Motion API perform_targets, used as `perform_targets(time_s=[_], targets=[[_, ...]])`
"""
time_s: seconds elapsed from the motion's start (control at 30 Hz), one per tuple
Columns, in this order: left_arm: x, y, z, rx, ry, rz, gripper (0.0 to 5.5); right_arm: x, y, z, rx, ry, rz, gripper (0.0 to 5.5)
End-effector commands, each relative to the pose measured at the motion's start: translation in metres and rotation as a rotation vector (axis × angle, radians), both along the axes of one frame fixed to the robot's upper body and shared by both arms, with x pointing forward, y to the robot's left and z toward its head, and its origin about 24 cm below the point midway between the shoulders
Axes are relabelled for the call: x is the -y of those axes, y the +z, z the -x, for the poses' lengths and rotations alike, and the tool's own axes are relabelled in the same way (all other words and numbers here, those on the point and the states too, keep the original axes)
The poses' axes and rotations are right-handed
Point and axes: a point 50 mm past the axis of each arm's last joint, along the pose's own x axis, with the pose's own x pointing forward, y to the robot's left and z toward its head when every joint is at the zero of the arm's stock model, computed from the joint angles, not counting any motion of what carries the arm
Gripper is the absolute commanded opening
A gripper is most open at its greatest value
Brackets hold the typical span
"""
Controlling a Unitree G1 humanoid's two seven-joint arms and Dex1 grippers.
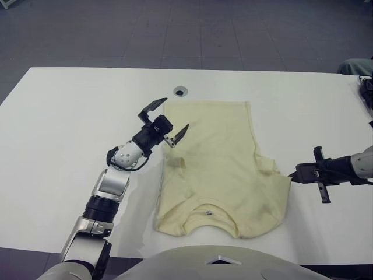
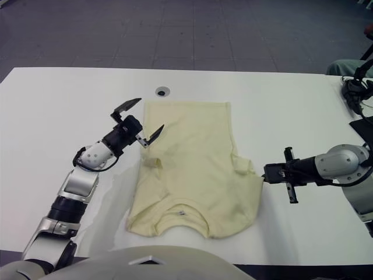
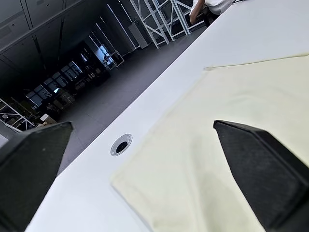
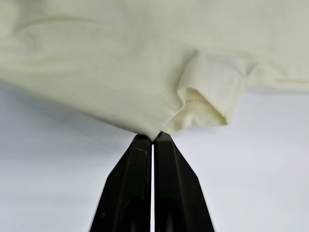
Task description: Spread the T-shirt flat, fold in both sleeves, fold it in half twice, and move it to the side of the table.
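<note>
T-shirt (image 1: 215, 169): pale yellow knit cloth, matt, soft, lightly creased, with a stitched hem at the sleeve edge.
Tabletop (image 1: 70, 116): white, smooth, faint sheen, laminate-like.
Grommet (image 1: 181, 91) in the tabletop: grey ring, metallic look.
Left gripper (image 1: 176, 113) fingers (image 3: 260, 169): black, matt, finely grained, plastic or rubber.
Right gripper (image 4: 153, 137) fingers (image 4: 133, 188): black, smoother, slight gloss.
Floor (image 1: 233, 29): grey tiles, dull.

The left arm (image 1: 108, 189) has silver-grey rounded segments, black ribbed joint bands and a thin black cable looped at the wrist. The left gripper (image 1: 176, 113) is black with two angular, tapered fingers (image 1: 152, 105). The right arm (image 2: 344, 162) is silver-grey with a black wrist. The right gripper (image 1: 293, 174) has slim black wedge fingers (image 4: 166, 183).
</note>
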Motion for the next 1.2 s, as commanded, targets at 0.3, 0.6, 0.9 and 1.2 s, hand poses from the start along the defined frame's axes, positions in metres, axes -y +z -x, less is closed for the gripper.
perform_targets(time_s=[0.3, 0.6, 0.9, 1.2], targets=[[0.006, 0.000, -0.001, -0.005, -0.021, -0.022, 5.40, -0.057, 0.008, -0.009, 0.082, 0.206, -0.058, 0.02], [0.009, 0.000, -0.003, -0.006, -0.031, -0.025, 5.40, -0.084, -0.005, -0.017, 0.087, 0.282, -0.084, 0.02], [0.010, 0.000, -0.002, -0.007, -0.035, -0.030, 5.40, -0.097, -0.015, -0.016, 0.063, 0.314, -0.098, 0.02], [0.009, -0.001, -0.001, -0.015, -0.037, -0.036, 5.40, -0.103, -0.025, -0.008, 0.015, 0.331, -0.118, 0.02]])
